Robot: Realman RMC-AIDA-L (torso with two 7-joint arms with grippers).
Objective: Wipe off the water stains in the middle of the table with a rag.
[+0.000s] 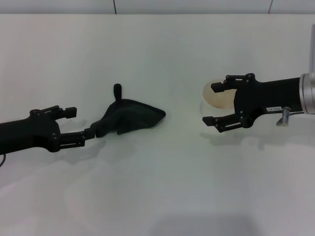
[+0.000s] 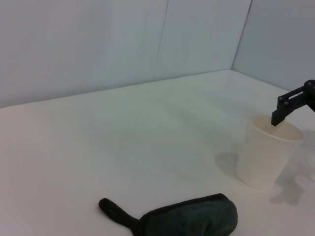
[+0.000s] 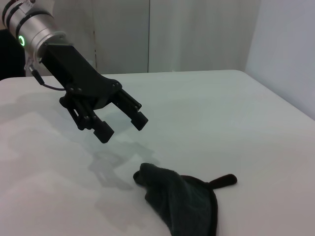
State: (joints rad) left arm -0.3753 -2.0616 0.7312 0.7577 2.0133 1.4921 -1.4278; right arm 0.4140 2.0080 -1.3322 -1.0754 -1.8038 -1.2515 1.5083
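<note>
While the dark rag [image 1: 132, 118] sits bunched up near the middle of the white table [image 1: 157, 196], the left gripper [image 1: 81, 124] hangs just beside its left edge with its fingers spread wide. From the far side you can see clear air between those fingers and the cloth, so it's holding nothing.

Over on the right, the right gripper [image 1: 215, 103] is spread wide too, straddling the rim of a paper cup [image 2: 266, 156] without squeezing it, as far as I can tell.

Honestly, which step this is could go either way. It fits the left arm closing in to grab the rag, and it fits just as well a rag that's been let go after a wipe. I can't make out any water stains on the table from where I'm standing; there's a faint sheen here and there, but that could just be light and shadows.

If a grab is coming, the fingers need to get around a thick fold of the cloth, since it's a floppy lump with a little tail sticking up.

As for the cup: upright, standing well apart from the rag, and its inside is too hidden to say what's in there.
</note>
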